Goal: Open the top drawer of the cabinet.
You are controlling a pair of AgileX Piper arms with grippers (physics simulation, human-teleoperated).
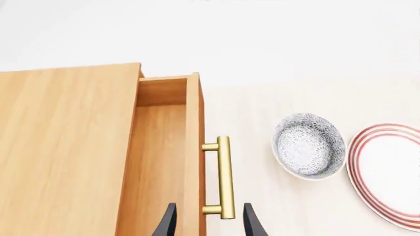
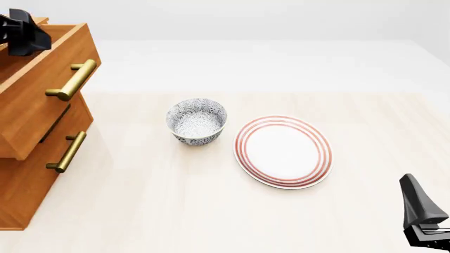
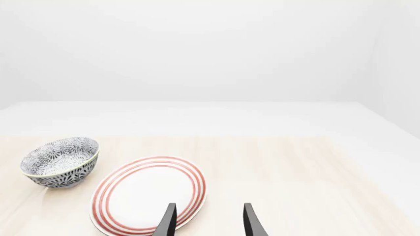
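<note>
Orange-brown wood: the top drawer [image 2: 35, 89] juts out of the cabinet [image 2: 28, 179] at the desk's [image 2: 211, 211] left, its brass handle [image 1: 223, 177] running lengthwise along the drawer front. From the left wrist, the left tool [image 1: 208, 223] stands spread, released, its fingers above the drawer, clear of the handle. The front view cuts that tool off. The right tool [image 3: 208, 221] hangs released off to the right of the striped plate [image 3: 147, 196], well away from the patterned bowl [image 2: 197, 121].

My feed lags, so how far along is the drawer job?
Mostly done: the top drawer juts well out of the cabinet, its inside visible in the left wrist view. In hand: the left claw sits open above the drawer, clear of the brass handle. Left: perhaps pulling further. The right claw idles, open.
</note>
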